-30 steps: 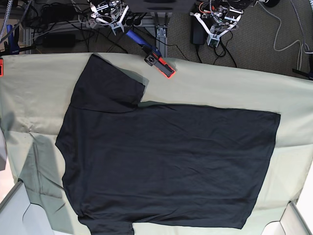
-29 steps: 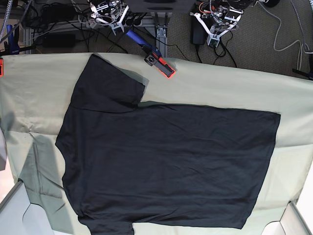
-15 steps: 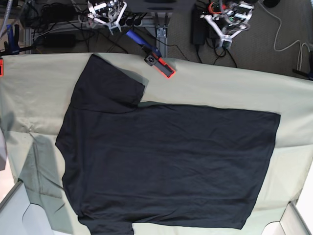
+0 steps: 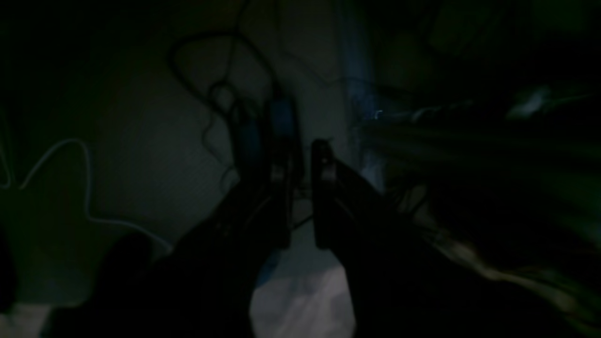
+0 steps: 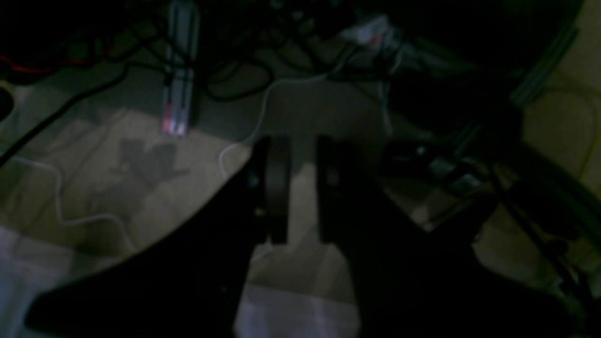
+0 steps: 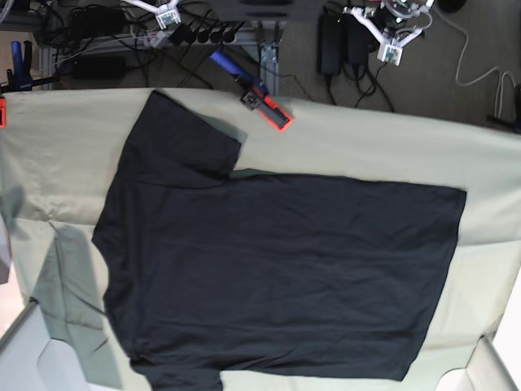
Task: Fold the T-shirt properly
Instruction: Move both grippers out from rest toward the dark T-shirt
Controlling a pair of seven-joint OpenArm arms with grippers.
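Note:
The black T-shirt [image 6: 277, 269] lies spread flat on the pale green cloth [image 6: 366, 142], one short sleeve [image 6: 179, 142] pointing to the far edge. Its near sleeve is cut off by the bottom of the base view. Both grippers hang beyond the table's far edge, over the floor and well away from the shirt. My left gripper [image 6: 393, 49] is at the top right, my right gripper [image 6: 165, 15] at the top left. In the dark wrist views, the left gripper [image 4: 301, 157] and the right gripper [image 5: 300, 155] each show a narrow gap with nothing in it.
An orange and blue tool [image 6: 264, 104] lies on the cloth's far edge near the sleeve. Cables and power strips [image 6: 203, 37] cover the floor behind the table. White bins stand at the near left [image 6: 24, 350] and near right [image 6: 492, 366] corners.
Both arms have drawn back toward the top of the base view, farther from the table. The T-shirt has not moved.

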